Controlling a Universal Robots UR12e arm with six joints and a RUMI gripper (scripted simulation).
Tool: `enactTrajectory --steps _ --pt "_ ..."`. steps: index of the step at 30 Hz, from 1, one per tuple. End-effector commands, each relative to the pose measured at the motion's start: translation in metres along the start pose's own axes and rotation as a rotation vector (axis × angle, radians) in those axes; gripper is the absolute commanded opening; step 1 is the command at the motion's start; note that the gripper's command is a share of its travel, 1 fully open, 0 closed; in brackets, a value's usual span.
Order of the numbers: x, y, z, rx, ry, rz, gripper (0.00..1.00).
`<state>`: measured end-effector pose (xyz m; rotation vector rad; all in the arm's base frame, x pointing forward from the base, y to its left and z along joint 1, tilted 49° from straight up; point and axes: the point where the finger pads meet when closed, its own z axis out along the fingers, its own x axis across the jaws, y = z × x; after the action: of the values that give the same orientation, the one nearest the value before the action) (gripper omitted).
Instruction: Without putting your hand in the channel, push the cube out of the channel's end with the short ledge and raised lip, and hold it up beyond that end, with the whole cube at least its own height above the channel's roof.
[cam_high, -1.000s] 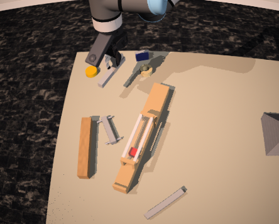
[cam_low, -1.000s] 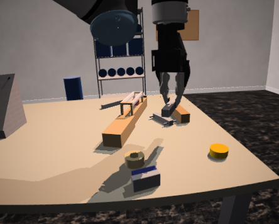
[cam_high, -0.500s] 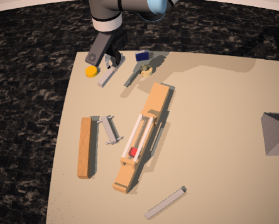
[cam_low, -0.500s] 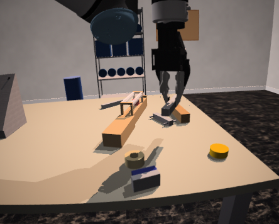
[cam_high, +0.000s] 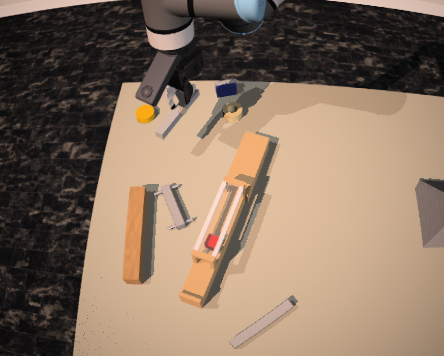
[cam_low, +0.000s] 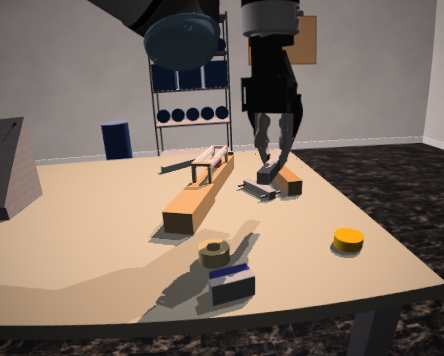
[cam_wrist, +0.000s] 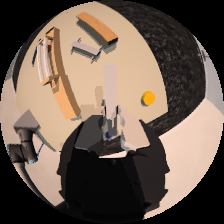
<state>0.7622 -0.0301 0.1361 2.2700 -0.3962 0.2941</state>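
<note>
A small red cube (cam_high: 212, 242) (cam_low: 217, 161) sits inside the wooden channel (cam_high: 251, 152) (cam_low: 192, 209) (cam_wrist: 63, 95), under its white rails, near the end that lies closer in the top view. My gripper (cam_high: 180, 102) (cam_low: 271, 161) (cam_wrist: 111, 106) is shut on one end of a short grey bar (cam_high: 167, 124) (cam_low: 266, 173) (cam_wrist: 110, 80). It holds the bar above the table's far left corner, well away from the channel. The bar points out from the fingers.
An orange disc (cam_high: 145, 113) (cam_low: 348, 240) (cam_wrist: 148, 98) lies beside the gripper. A tan ring (cam_high: 232, 109) (cam_low: 214, 252) and a blue box (cam_high: 226, 89) (cam_low: 231, 284) lie near the channel's far end. A wooden plank (cam_high: 134, 235) (cam_low: 290, 181), a grey pegged tool (cam_high: 175, 205) (cam_low: 259, 189), a long grey stick (cam_high: 263, 322) and a grey wedge (cam_high: 432, 212) (cam_low: 15, 160) are on the table.
</note>
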Motion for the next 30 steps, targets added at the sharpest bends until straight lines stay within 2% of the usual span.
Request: enactTrajectory --steps 1,4,7,12,14,17,20,22,26,30 --pt "0.0 0.0 -0.001 0.001 0.001 0.0 0.0" --pt "-0.001 0.0 -0.001 0.001 0.001 -0.001 0.0" --pt "-0.017 0.0 -0.001 0.001 0.001 -0.017 0.0" --pt "-0.086 0.003 -0.002 0.001 0.001 -0.084 0.0" --pt "-0.086 0.003 -0.002 0.001 0.001 -0.084 0.0" --pt "-0.133 0.006 -0.001 0.0 0.001 -0.128 0.0" --pt "-0.164 0.01 -0.001 0.0 0.001 -0.158 0.0" --pt "-0.173 0.011 0.0 0.0 0.001 -0.166 0.0" --pt "-0.175 0.011 0.001 0.0 0.001 -0.168 0.0" --pt "-0.175 0.011 0.012 0.0 0.001 -0.168 0.0"
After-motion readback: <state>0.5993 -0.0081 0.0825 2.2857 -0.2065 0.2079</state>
